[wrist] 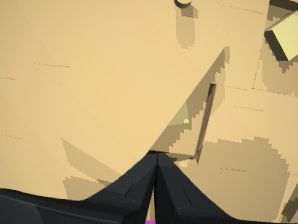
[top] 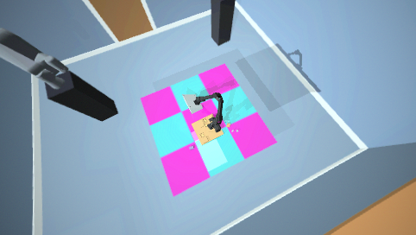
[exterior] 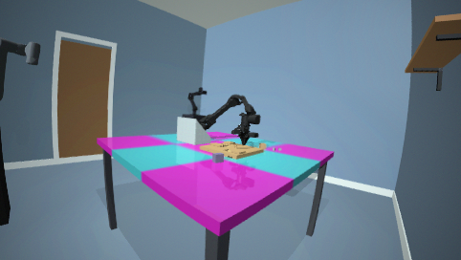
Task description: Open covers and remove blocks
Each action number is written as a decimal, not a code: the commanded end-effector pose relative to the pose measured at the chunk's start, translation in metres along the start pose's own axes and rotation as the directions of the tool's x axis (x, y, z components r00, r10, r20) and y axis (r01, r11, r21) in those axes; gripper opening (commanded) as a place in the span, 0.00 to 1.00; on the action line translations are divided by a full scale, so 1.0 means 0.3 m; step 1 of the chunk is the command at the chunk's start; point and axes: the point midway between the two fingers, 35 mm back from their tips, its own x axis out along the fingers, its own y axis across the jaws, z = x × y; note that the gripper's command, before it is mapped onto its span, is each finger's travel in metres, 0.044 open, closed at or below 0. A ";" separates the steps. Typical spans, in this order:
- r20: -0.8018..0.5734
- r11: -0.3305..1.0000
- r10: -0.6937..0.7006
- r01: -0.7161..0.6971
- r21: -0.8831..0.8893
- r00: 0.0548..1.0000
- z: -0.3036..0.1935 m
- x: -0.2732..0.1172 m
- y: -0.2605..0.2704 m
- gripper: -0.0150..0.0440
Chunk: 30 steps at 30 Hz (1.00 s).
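Top view, arm: the dark arm (top: 221,104) (exterior: 234,100) bends over the puzzle board (top: 199,130) (exterior: 239,154), its gripper (top: 214,126) (exterior: 244,141) (wrist: 156,157) above the board's right part.
Top view, table: magenta and cyan squares on the table (top: 181,181) (exterior: 215,191); board near the middle.
Top view, loose pieces: lavender block (top: 192,148) (exterior: 218,158) on the table, left of the board and apart from it; tan piece (top: 229,124) (exterior: 262,145) just beside the right edge, small pale pieces (top: 235,130) (exterior: 277,149) farther right.
Exterior view, board: lies flat, pale wedge (top: 190,104) (exterior: 188,130) to its left, lavender block at its near left side.
Exterior view, gripper: points down over the far right part of the board; contact too small to make out.
Wrist view, fingers: closed, tips together, nothing gripped.
Wrist view, cover: broad wooden cover (wrist: 125,100), slanting edge crossing a well (wrist: 197,125) that is only partly exposed; fingertips at that edge's near end, touch uncertain.
Wrist view, wells: greenish block (wrist: 180,115) peeks out beneath the slanting edge; yellow block (wrist: 288,37) sits tilted in an opening, far right.
Wrist view, pin: dark round pin (wrist: 183,3) at the far edge.
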 end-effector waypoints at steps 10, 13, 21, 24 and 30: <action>-0.004 1.000 -0.001 0.001 0.006 1.000 0.004 0.002 0.044 0.25; -0.004 1.000 -0.001 0.001 0.005 1.000 0.006 0.002 0.057 0.25; -0.004 1.000 0.000 0.000 0.005 1.000 0.012 0.002 0.085 0.25; -0.004 1.000 0.000 0.000 0.005 1.000 0.015 0.002 0.092 0.25; -0.004 1.000 0.000 0.000 0.005 1.000 0.026 0.001 0.116 0.25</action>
